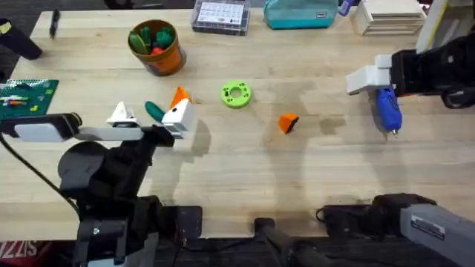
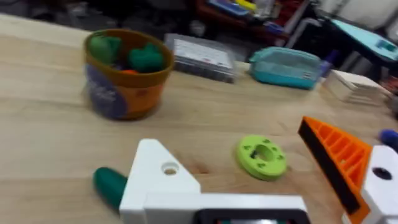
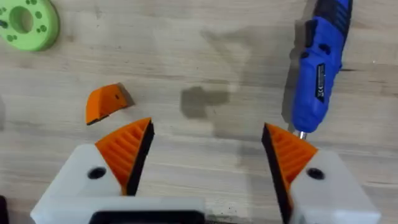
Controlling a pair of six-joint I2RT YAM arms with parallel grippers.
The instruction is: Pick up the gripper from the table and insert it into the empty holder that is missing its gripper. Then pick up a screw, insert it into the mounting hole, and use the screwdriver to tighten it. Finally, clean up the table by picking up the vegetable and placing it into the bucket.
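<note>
Here we see the loose orange gripper (image 1: 288, 122) lying on the bench (image 1: 297, 170) near the middle, to the right of a bright green holed disc (image 1: 236, 94). In the right wrist view the same gripper (image 3: 107, 102) lies on its side ahead of that arm's jaws, apart from them.

The left gripper (image 1: 151, 115) hovers over the left part of the bench with its jaws spread. One finger ends in a bare white holder (image 2: 160, 180) with a screw hole, while the other carries an orange ribbed pad (image 2: 339, 158). The dark green vegetable (image 1: 154, 110) lies on the bench outside these two fingers; in the left wrist view it (image 2: 111, 185) sits just beside the holder, and we cannot tell whether they touch.

The right gripper (image 3: 205, 155) has its jaws spread wide, both orange pads in place, with nothing between them. The blue screwdriver (image 1: 387, 110) lies on the bench at the right, and in the right wrist view its metal tip points toward one pad (image 3: 287, 152).

The orange bucket (image 1: 157, 47) stands at the back left of the bench, with green and red pieces inside. A clear parts box (image 1: 220, 16) and a teal case (image 1: 300, 12) sit along the back edge.
</note>
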